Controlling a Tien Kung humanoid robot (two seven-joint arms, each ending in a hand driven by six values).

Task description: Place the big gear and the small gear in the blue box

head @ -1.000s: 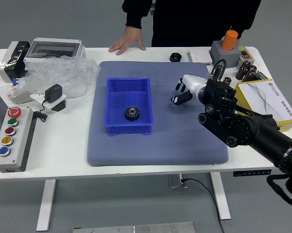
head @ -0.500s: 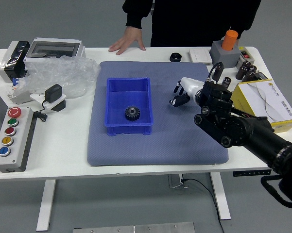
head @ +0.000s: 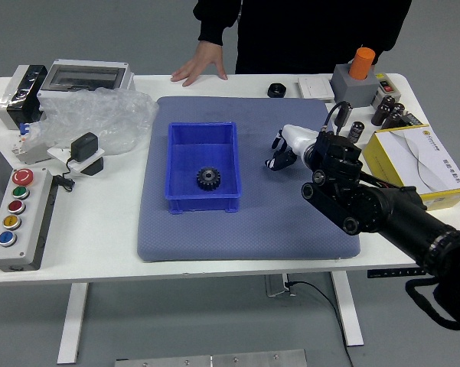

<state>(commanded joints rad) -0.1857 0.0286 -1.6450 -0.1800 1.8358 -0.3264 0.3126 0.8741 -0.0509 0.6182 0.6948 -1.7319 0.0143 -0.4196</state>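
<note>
One robot hand, the right hand point(head: 298, 144), hangs over the blue mat point(head: 291, 210); its fingers point(head: 280, 160) are about half open, but whether they are round a gear cannot be told, the dark parts there running together. Just left of them stands the blue box point(head: 203, 205), one dark gear point(head: 208, 178) lying inside; whether the big or the small one is unclear. Beyond the fingers a black ring point(head: 276, 90) lies at the mat's far edge; farther left, a person's hand point(head: 201, 64) presses on the white surface point(head: 96, 222), the person cut off by the picture's top. Right of the fingers, the black arm point(head: 390, 210) partly hides a yellow-and-white box point(head: 413, 149), its print too small to read. Far left, crumpled plastic point(head: 99, 115) blurs whatever it covers.
</note>
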